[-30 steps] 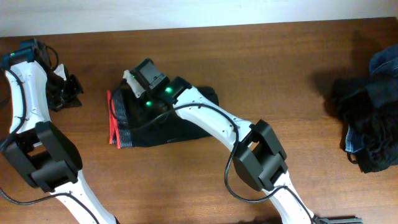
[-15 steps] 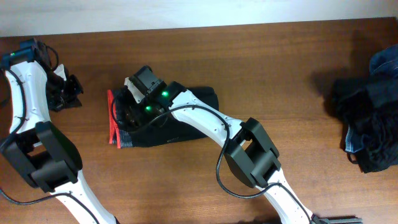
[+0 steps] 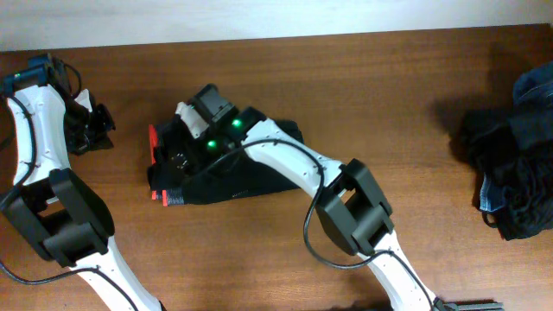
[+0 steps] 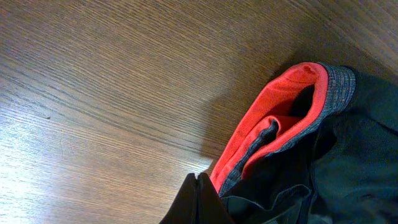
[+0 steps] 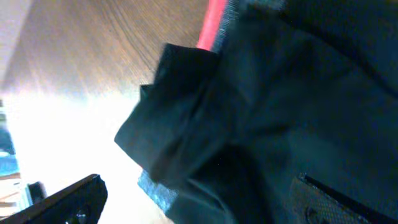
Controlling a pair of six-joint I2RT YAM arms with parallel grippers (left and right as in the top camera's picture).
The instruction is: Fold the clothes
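A brown wooden tabletop point(image 3: 389, 78) carries folded black pants point(image 3: 216, 186) left of centre. A heap of dark and blue garments point(image 3: 510, 173) lies at its right edge.

The folded pants point(image 3: 259, 177) lie right beneath the right gripper point(image 3: 175, 149), blocking descent. To its left, bare table point(image 3: 130, 216) reaches the left gripper point(image 3: 93, 130). A denim heap point(image 3: 518, 164) stands far to its right.
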